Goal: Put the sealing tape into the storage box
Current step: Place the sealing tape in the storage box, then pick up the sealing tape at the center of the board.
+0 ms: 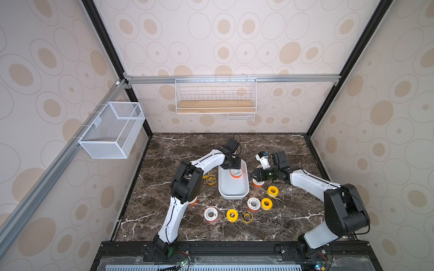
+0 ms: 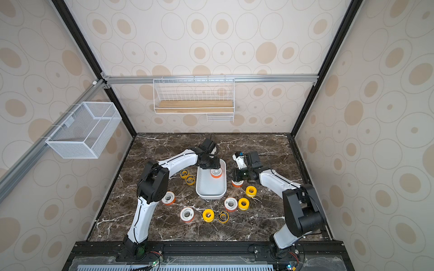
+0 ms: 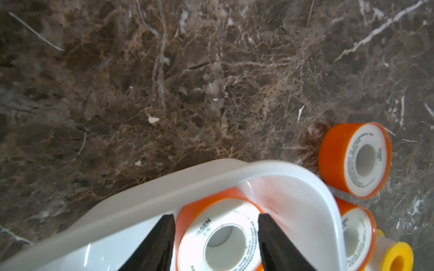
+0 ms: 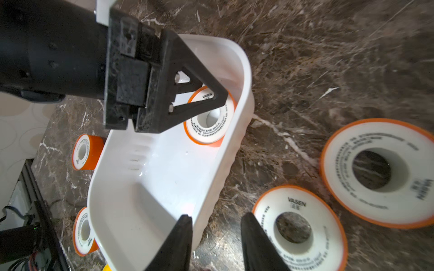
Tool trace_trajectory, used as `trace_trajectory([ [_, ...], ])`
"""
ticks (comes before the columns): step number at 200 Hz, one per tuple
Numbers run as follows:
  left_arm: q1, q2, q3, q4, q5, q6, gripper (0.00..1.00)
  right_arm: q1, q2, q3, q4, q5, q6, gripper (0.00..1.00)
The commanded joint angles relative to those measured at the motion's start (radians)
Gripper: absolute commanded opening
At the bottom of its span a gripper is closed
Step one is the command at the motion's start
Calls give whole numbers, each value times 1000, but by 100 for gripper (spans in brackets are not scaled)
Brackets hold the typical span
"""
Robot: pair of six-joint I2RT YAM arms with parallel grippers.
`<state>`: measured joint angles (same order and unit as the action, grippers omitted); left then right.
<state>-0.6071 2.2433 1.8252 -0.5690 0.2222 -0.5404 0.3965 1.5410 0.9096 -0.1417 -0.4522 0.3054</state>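
Use R end effector (image 4: 216, 215) (half-spread, empty): nxt spool (image 4: 324, 225) flat just beside tip, opp. storage box (image 4: 150, 187). L end effector (image 3: 216, 215) spread over boxed spool (image 4: 206, 133).

Lab robot test cell, home-style decor. Alu-profile rail (image 1: 293, 78) mid-frame; wallpapered panels (image 1: 211, 35) top & sides; marble-look tabletop (image 1: 234, 232) lower centre; arm mounts (image 1: 164, 250) bottom edge.

Twelve spools of sealing tape (image 1: 206, 215) are seen in the robot cell: six orange spools with white faces (image 2: 216, 174) (image 2: 237, 183) (image 2: 169, 199) (image 2: 184, 215) (image 2: 226, 204) (image 4: 338, 169), three plain yellow spools (image 2: 250, 191) (image 2: 243, 203) (image 2: 208, 215) and three thinner yellow spools ringed in black (image 2: 223, 217) (image 2: 190, 180) (image 2: 184, 173). Also pictured: one white storage box (image 2: 210, 188), one wire-mesh basket (image 2: 79, 138), one wire rack (image 2: 193, 106) and two robot arms (image 2: 143, 211) (image 2: 277, 180).
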Motion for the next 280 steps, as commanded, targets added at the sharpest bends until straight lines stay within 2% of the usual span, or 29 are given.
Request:
trace_trajectory([
  [1,-6,-149,-41,-4,20,29,61,-4,-58,-37,12,124,-27,41],
  [21,-3,-275,-155,34,6,41,61,-4,-73,-43,-14,208,-40,41],
  [42,4,-417,-285,47,-55,64,61,-5,-70,-38,-52,246,-56,42],
  [73,44,-638,-501,68,-111,68,61,-5,-60,-31,-72,244,-71,42],
  [101,134,-834,-692,88,-111,54,61,-4,-27,-14,-97,236,-80,42],
  [150,218,-1098,-885,86,-229,64,64,5,27,8,-116,225,-95,43],
  [185,239,-1178,-940,82,-316,80,66,28,49,24,-131,231,-118,44],
  [280,239,-1149,-946,96,-297,92,66,102,141,93,-190,340,-159,45],
])
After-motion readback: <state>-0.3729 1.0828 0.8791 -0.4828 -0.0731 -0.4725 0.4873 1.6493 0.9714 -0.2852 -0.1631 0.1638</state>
